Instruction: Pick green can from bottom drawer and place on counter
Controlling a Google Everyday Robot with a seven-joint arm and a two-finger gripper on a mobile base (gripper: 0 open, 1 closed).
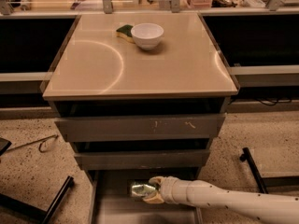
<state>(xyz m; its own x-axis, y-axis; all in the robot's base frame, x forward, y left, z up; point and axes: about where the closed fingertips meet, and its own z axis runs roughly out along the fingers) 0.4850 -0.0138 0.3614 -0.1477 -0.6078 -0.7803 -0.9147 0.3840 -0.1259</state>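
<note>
The green can [139, 189] is held up off the floor of the open bottom drawer [140, 214], near its back. The pincer [151, 190] grips the can's right end, one finger above and one below, with the white arm reaching in from the right. Above on the tan bench [140, 69], a white bowl [147, 35] touches a sponge [124, 31].

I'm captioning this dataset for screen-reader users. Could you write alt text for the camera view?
The robot arm's tool grips a green can down in the open bottom drawer. Above, a tan counter holds a white bowl with a sponge beside it.
</note>
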